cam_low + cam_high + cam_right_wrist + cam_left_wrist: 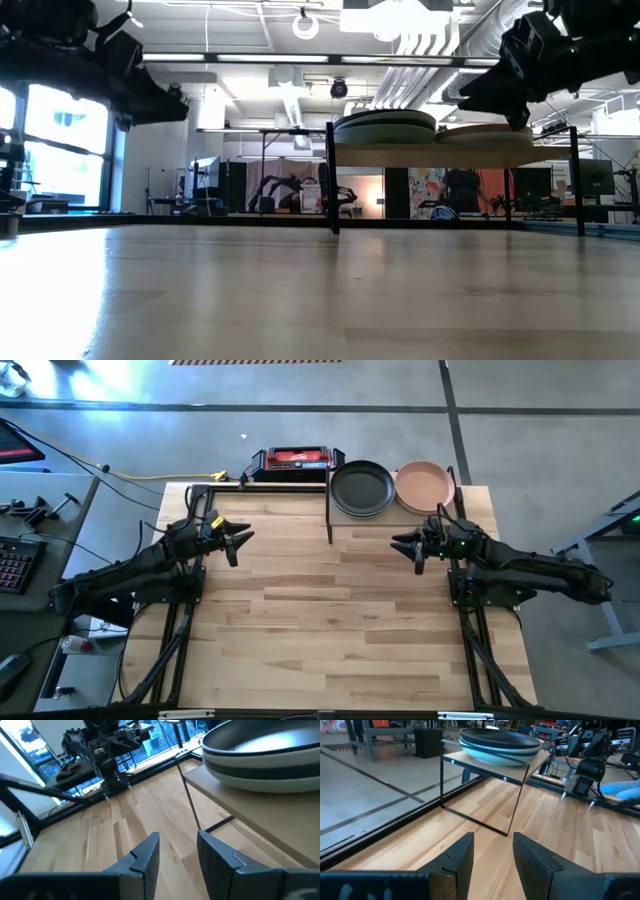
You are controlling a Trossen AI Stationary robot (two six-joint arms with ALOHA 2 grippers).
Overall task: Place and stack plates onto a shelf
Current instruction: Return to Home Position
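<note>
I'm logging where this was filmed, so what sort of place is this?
Probably a robotics lab or workshop: exposed ceiling ducts, a bare concrete floor, and the left arm and right arm flanking a wooden table.

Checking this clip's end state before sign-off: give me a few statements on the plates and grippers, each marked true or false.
1. A black plate tops one stack on the shelf. True.
2. The right gripper holds a plate. False: it is open and empty, hovering above the tabletop near the shelf.
3. A peach plate tops the stack beside the black one. True.
4. A plate lies on the tabletop. False: every plate in view is on the shelf.
5. The left gripper is open with nothing in it. True.
</note>
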